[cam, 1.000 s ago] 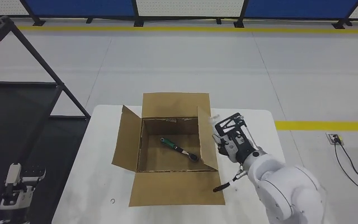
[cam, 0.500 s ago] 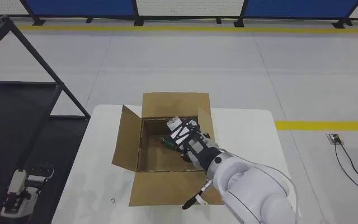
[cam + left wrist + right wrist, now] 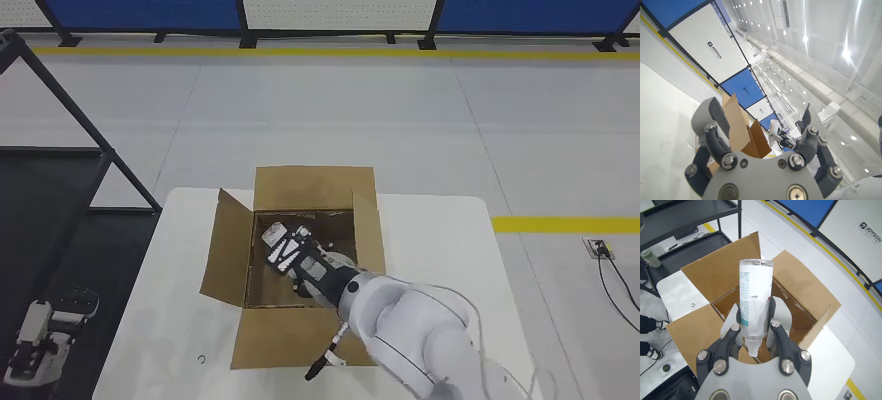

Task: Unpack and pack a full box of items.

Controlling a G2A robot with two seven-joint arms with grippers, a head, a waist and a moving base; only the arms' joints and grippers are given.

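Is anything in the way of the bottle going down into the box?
Nothing visible is. The right claw holds the white-labelled clear plastic bottle over the brown cardboard box, whose flaps are open. The box floor right under the claw is hidden.

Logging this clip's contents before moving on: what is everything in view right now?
cardboard box: 1, brown, flaps open, on the table
bottle: 1, clear with white label and cap, held over the open box
C-shaped ring: 1, dark, on the table beside the box
table: 1, white, under the box
shelf cart: 1, black, beside the table
tumbler: 1, pale green, on the cart
right gripper: shut on the bottle, above the box
left gripper: open, off beside the table
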